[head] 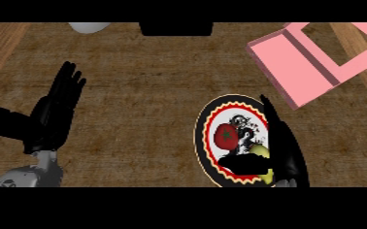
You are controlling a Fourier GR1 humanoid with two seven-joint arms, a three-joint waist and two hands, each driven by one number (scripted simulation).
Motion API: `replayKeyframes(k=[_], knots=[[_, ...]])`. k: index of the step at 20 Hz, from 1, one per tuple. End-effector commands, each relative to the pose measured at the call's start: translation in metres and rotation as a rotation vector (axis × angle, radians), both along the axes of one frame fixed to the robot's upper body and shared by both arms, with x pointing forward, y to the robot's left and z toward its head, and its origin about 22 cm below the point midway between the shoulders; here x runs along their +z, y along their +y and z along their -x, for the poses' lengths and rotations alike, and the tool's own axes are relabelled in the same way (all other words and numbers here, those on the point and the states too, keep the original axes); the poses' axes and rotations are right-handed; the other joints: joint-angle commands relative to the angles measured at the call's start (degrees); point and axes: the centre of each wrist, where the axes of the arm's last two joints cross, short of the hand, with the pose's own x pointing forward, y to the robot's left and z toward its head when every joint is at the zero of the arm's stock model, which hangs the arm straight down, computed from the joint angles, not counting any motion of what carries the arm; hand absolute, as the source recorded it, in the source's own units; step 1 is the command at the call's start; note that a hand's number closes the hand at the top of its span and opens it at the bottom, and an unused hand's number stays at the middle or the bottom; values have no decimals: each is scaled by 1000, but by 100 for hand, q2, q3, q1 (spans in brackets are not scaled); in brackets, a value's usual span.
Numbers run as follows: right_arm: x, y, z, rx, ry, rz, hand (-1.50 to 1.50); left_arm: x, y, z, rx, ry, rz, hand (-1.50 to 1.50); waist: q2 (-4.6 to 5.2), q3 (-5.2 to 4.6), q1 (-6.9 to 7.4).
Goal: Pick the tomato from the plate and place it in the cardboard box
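A red tomato [226,136] lies on the patterned plate [206,121]. The right hand [285,145] hangs over the plate's right side, fingers straight, perhaps hiding something yellowish. The left hand [56,109] rests open at left, and a pink box [290,65] sits beyond.

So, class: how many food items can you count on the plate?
2. The red tomato lies left of the plate's centre; a yellow-green item lies to its right, partly behind the right robot hand, which could hide more.
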Motion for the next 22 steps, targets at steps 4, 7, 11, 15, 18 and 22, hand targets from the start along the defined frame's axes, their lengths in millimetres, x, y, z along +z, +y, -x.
replayKeyframes(k=[4, 7, 11, 15, 18, 22], knots=[[-17, -5, -7, -23, 54, 25, -150, -11, 2, 0, 13, -1, -8, 0, -1, -1, -7], [-48, 8, -1, -27, 44, 62, -150, -7, 2, -13, 1, -1, -14, 0, 3, 0, -14], [-16, 9, -22, -11, 68, 48, -150, 5, -3, -6, -6, -3, -5, 0, 0, -1, -1], [-58, 23, -2, -16, 86, 61, -150, -15, -3, 9, 13, 4, -8, 0, 0, 0, 6], [-47, 23, -12, -6, 81, 32, -150, 13, 1, 9, 9, -4, -12, 0, -3, 0, 10], [-60, 0, -13, 1, 106, 44, -150, 3, -12, -4, 5, 4, -8, 0, -1, 0, -9]])
